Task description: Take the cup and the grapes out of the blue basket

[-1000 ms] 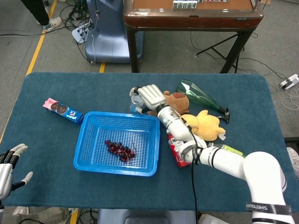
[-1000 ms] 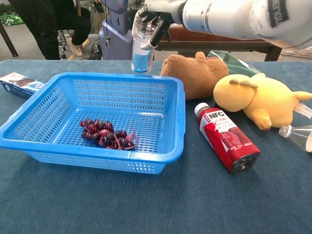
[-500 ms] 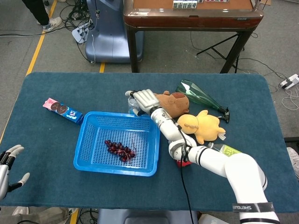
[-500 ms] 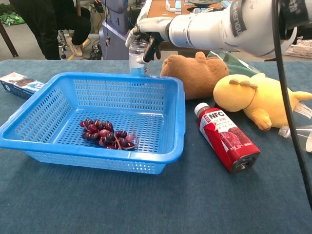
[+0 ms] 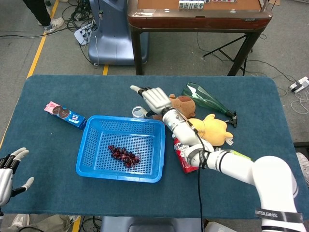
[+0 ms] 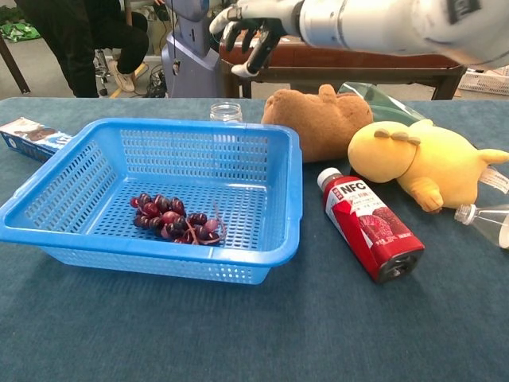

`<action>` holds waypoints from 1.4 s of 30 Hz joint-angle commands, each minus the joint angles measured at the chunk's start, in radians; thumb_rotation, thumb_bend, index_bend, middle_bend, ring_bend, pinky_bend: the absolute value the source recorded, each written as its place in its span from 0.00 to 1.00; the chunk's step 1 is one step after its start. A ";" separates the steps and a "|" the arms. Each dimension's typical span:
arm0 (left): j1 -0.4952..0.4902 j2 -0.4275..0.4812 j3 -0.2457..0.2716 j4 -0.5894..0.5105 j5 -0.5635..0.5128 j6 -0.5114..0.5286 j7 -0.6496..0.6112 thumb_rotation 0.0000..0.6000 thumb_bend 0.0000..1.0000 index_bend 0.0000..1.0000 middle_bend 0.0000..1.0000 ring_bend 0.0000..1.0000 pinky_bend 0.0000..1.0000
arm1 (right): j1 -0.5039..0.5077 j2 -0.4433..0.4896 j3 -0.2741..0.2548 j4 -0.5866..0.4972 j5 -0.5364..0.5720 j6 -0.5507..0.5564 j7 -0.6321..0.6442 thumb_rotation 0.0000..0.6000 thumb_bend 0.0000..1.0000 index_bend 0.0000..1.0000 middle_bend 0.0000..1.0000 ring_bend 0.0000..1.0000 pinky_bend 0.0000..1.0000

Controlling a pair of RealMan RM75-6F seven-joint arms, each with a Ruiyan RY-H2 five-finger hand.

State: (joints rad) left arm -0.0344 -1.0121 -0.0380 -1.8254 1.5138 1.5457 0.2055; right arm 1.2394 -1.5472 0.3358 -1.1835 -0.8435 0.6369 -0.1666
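Cup (image 5: 139, 112): on tabletop behind blue basket (image 5: 159, 152). Grapes (image 5: 124, 155): in basket, lying left-right, below-left of my right robot hand (image 5: 153, 100), the nearer one, spread and empty.

brown plush (image 6: 321, 119) touching yellow plush (image 6: 424, 163) | red bottle (image 6: 368, 224) lying right of basket | green bottle (image 5: 207, 100) behind plushes | cookie pack (image 5: 65, 114) far left

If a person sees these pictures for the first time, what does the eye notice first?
The blue basket at the table's centre, holding dark grapes. Just behind it the clear cup stands on the cloth, the right hand open above it. A brown plush and a yellow one lie right.
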 commanded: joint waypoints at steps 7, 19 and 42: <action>-0.048 0.009 -0.017 -0.014 0.064 -0.022 -0.008 1.00 0.24 0.24 0.19 0.20 0.23 | -0.282 0.302 -0.102 -0.383 -0.168 0.274 0.013 1.00 0.36 0.08 0.24 0.20 0.38; -0.218 0.019 -0.065 -0.037 0.162 -0.172 -0.133 1.00 0.24 0.30 0.20 0.20 0.23 | -0.559 0.512 -0.232 -0.594 -0.351 0.493 0.078 1.00 0.36 0.08 0.25 0.20 0.38; -0.609 -0.201 -0.126 0.068 -0.046 -0.686 0.030 1.00 0.24 0.31 0.25 0.23 0.24 | -0.705 0.596 -0.232 -0.625 -0.461 0.552 0.144 1.00 0.36 0.08 0.25 0.20 0.38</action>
State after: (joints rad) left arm -0.6167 -1.1857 -0.1575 -1.7805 1.5021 0.8905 0.2033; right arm 0.5360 -0.9521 0.1031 -1.8102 -1.3033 1.1898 -0.0238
